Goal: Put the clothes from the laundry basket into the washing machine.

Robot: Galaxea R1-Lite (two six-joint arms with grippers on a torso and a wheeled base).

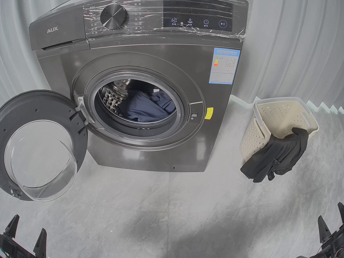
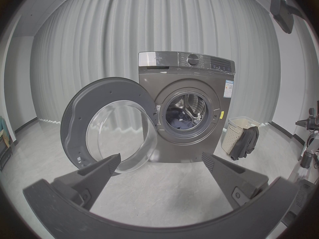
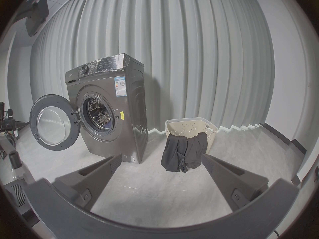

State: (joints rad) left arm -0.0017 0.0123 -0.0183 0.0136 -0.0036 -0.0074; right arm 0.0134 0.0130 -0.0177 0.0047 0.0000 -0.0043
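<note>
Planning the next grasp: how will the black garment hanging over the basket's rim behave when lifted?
The black garment looks floppy: it drapes over the rim of the laundry basket in soft folds, so it will likely sag and trail. It seems thin, so probably light. Pulling it sideways might tip the basket, which looks lightweight.

Lighting bright, even and diffuse; source probably overhead, though no lamp is in view. Floor point(image 1: 215, 205) ahead of both claws is glossy, with a pale reflection under the washing machine point(image 1: 143, 140). Glints on the plastic film point(image 1: 150, 4) over its panel and on the door glass point(image 1: 39, 162) beyond the left claw point(image 2: 161, 156). Soft shadow falls on the curtain point(image 3: 199, 67) beside the machine, far beyond the right claw point(image 3: 161, 156). Drum point(image 1: 114, 94) interior dim. Wrist views bend strongly at the edges, with dark corners.
</note>
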